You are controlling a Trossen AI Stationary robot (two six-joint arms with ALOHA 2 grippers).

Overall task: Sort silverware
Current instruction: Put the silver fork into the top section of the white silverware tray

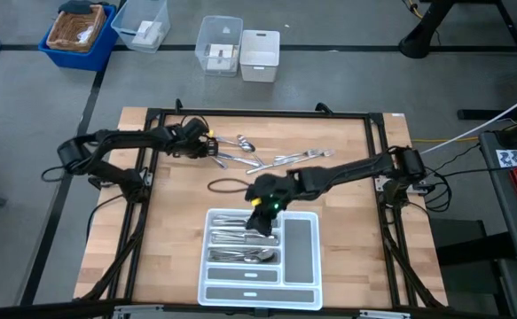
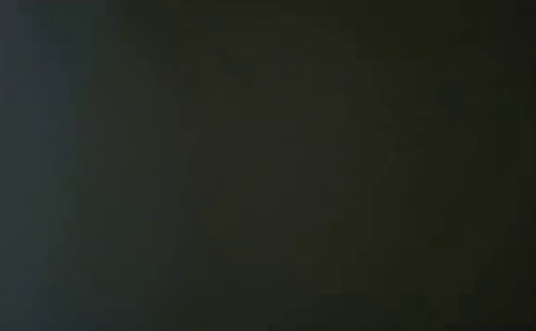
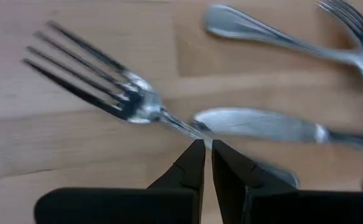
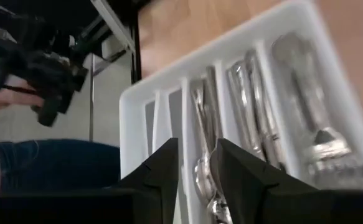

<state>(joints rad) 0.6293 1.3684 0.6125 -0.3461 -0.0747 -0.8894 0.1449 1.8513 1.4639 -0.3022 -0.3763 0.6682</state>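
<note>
Loose silverware (image 1: 271, 160) lies near the table's far edge, forks, spoons and a knife (image 3: 262, 124) among them. My left gripper (image 1: 212, 149) is at the left end of this pile, shut on a fork (image 3: 116, 93). The white cutlery tray (image 1: 301, 266) sits near the table's near edge with sorted pieces (image 1: 240, 248) in its left compartments. My right gripper (image 1: 260, 221) hovers open over the tray's far-left compartments (image 4: 197, 158), with spoons (image 4: 203, 174) lying below it. The low view is dark. My left gripper pinches the fork's handle (image 3: 187, 127) just behind the neck, between its two fingertips (image 3: 193, 162). The fingers lie across the handle. The tines point away from the gripper, and the rest of the handle passes behind one finger. I cannot tell whether the fork is off the wood.
A dark cable loop (image 1: 227, 184) on my right gripper hangs above the wood between pile and tray. The tray's right compartment (image 1: 301, 244) holds nothing. Beyond the far edge stand clear bins (image 1: 219, 44) and a blue crate (image 1: 79, 34) on the floor. A person's leg (image 4: 50, 165) shows beside the table.
</note>
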